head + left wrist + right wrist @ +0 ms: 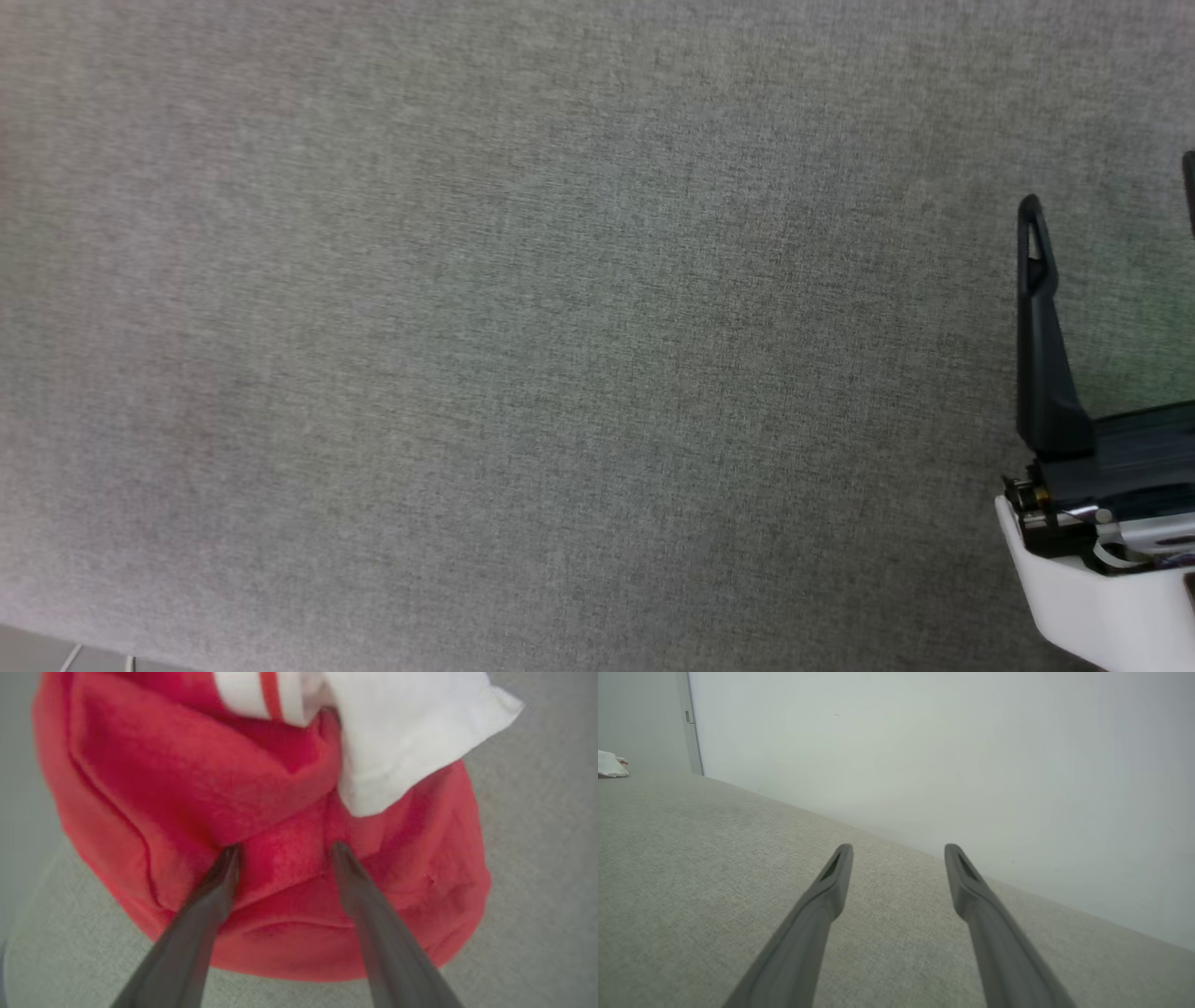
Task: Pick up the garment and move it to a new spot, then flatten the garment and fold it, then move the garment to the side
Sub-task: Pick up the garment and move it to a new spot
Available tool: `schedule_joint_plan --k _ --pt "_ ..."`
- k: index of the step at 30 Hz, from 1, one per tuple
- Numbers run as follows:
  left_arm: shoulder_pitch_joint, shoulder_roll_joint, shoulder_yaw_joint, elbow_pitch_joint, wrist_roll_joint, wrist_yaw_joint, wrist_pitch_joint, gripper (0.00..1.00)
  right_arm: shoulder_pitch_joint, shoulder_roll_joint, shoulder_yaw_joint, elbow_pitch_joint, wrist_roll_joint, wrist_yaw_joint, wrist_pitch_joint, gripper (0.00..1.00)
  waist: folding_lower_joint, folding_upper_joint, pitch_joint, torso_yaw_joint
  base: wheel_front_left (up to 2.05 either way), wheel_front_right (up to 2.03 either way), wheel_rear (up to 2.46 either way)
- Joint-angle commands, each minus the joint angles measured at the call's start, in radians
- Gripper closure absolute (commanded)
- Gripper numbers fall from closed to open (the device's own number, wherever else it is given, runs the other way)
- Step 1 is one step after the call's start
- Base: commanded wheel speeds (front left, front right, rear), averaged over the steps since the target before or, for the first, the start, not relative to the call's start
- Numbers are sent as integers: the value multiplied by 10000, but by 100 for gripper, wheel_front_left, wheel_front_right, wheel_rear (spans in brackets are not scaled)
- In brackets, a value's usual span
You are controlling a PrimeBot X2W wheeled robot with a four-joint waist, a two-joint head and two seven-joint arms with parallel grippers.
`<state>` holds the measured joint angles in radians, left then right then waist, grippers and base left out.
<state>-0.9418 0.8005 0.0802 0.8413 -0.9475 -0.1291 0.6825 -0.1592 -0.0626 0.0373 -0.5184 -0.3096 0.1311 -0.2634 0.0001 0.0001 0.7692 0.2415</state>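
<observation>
Left wrist view puts the garment [140, 788] right under my left tool [285, 849]. It is a bunched red heap on the grey woven table [537, 882]. I cannot make out a long axis while it is crumpled like this. A white sleeve [406, 742] lies over the top of the heap, its corner pointing to the upper right of that view. Beside it is a white band with 1 red stripe [271, 695]. I cannot read any lettering on the folds facing the camera.

My left tool's 2 fingers [219, 891] are spread wide. Their tips touch the red cloth, with a raised fold sitting between them, not pinched.

My right tool [1111, 182] sits at the lower right of the head view, over bare grey table. Through the right wrist view, that tool [899, 851] is likewise spread, with nothing between its fingers, and it points along the table toward a pale wall [971, 742]. At that view's far left edge lies a small white scrap of cloth [611, 764], too small to tell more.
</observation>
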Motion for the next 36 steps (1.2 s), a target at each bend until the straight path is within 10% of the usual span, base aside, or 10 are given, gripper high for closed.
schedule_joint_plan --k 1,9,10,36 --pt "144 -119 -69 27 -39 5 27 0 -58 -51 -17 -82 -58 -7 -21 0 -1 -1 137 -29 0 0 0" --pt "628 -763 -911 174 -413 1 -205 0 122 -110 86 -507 -301 -7 -21 0 -1 -1 340 57 0 0 0" --pt "638 -721 -1047 113 -416 1 -246 100 119 -108 104 -523 -317 -7 -21 0 -1 -1 316 55 0 0 0" --pt "-961 2114 -4155 -4082 141 3 -1585 100 601 131 50 1516 1196 -7 -22 0 -1 -1 -3450 -90 0 0 0"
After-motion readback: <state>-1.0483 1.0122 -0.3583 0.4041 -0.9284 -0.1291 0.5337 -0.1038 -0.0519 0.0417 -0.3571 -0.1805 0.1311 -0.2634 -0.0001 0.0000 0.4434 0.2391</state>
